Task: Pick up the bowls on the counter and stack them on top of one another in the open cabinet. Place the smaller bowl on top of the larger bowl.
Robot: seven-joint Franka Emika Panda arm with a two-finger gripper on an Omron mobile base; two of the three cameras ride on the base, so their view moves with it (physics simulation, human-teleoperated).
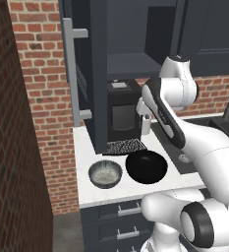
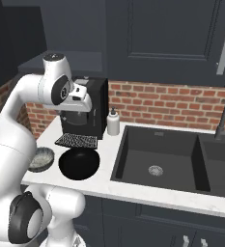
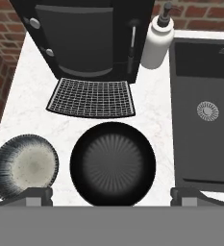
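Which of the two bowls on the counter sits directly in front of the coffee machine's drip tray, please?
The larger glossy black bowl does: it lies just before the drip tray. The smaller grey speckled bowl sits off to its side, nearer the brick wall.

light: even, soft, rendered | shadows: faint | glare: sheen inside larger bowl (image 3: 113, 165) | focus: sharp

Coffee machine (image 3: 87, 36), soap bottle (image 3: 156, 43), sink (image 3: 205, 110)

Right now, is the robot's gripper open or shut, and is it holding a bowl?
Gripper: open, holding nothing, above the larger bowl.
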